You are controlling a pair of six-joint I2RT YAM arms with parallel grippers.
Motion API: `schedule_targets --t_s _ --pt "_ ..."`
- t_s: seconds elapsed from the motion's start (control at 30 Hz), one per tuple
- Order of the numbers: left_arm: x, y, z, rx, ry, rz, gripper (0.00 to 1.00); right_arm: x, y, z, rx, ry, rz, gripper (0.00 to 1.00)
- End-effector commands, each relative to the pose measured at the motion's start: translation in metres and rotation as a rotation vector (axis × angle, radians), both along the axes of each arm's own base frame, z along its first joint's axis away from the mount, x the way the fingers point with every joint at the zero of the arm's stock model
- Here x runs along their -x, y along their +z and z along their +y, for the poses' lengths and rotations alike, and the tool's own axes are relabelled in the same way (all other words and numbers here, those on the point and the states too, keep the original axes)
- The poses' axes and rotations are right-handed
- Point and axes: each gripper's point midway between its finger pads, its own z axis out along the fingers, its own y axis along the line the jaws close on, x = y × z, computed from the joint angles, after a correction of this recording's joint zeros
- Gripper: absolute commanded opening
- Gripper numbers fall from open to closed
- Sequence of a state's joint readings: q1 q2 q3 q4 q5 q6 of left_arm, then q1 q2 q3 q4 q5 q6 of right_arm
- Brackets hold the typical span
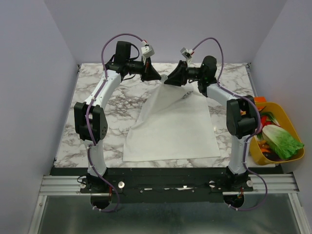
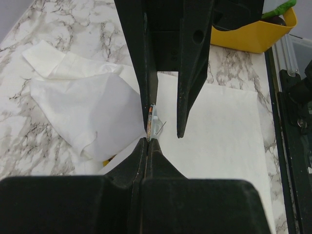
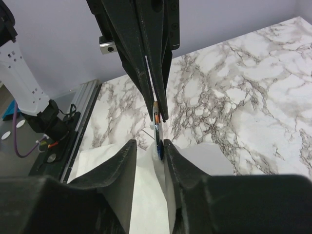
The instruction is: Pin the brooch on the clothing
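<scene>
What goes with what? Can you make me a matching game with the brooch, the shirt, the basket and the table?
Things:
1. brooch
2. shirt
3. basket
4. table

Matches:
A. yellow
B. white, lying on the table
C. grey-veined marble
D. pinched at the tip of the left gripper

Pairs: 1-D, 2-B, 3-A, 4-C

Bright even light, soft shadows
</scene>
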State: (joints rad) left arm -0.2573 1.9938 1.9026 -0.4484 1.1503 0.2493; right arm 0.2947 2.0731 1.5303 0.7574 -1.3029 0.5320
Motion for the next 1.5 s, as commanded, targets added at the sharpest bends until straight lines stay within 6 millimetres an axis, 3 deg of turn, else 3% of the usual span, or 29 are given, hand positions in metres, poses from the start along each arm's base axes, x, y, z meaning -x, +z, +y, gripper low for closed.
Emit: schedule_targets --t_s 0.0,0.6,0.8,1.47 --pt "-0.001 0.005 -0.001 0.013 -0.01 -0.027 0.0 -0.002 0.007 0.011 -0.024 0.027 -0.025 0.33" --pt "0.0 0.001 -0.006 -0.018 -0.014 -0.023 0.0 -0.011 0.007 0.018 -0.032 0.012 0.006 0.11" --pt "-0.001 -0.011 -0.01 -0.09 0.007 -0.027 0.0 -0.018 0.005 0.018 -0.016 -0.018 0.041 0.04" --pt "0.007 -0.01 -0.02 -0.206 0.119 -0.137 0.0 -0.041 0.01 0.014 0.064 -0.221 0.16 0.01"
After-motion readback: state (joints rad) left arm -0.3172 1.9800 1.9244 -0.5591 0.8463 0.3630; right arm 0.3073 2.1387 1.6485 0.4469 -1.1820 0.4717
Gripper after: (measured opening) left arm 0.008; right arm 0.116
